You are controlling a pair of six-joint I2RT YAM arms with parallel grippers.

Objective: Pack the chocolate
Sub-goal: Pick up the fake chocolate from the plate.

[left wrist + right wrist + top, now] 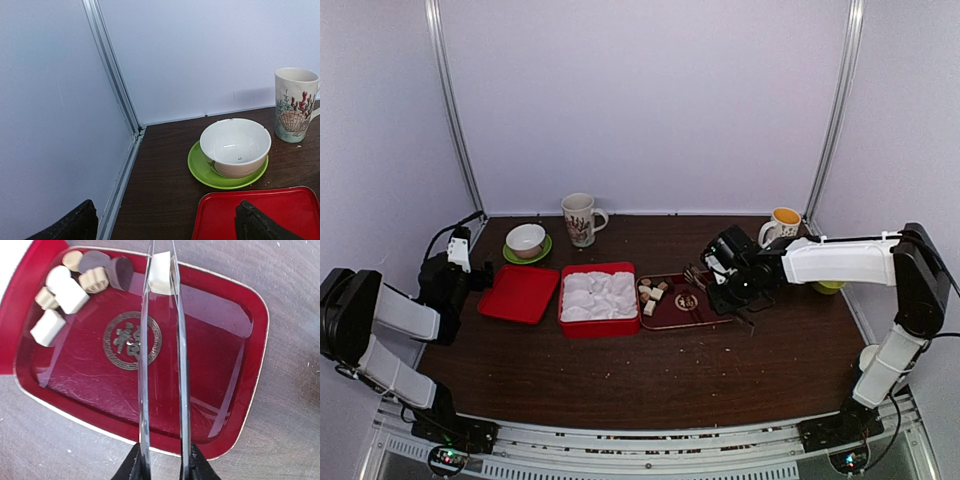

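Right wrist: your right claw (161, 252) narrow, blades pinching white chocolate cube (160, 280) at tray (240, 390) rim; box (600, 328) sits just left of tray; left claw (165, 222) wide.

The left arm (390, 330) and the right arm (845, 260) wear smooth white shells between black joints. Each stands on a black base (455, 432) with small green and red lights. A black cable (438, 238) loops by the left wrist. The left fingers (257, 222) are black and rough-grained. The right fingers (144, 390) are long, thin, glassy blades with black roots.
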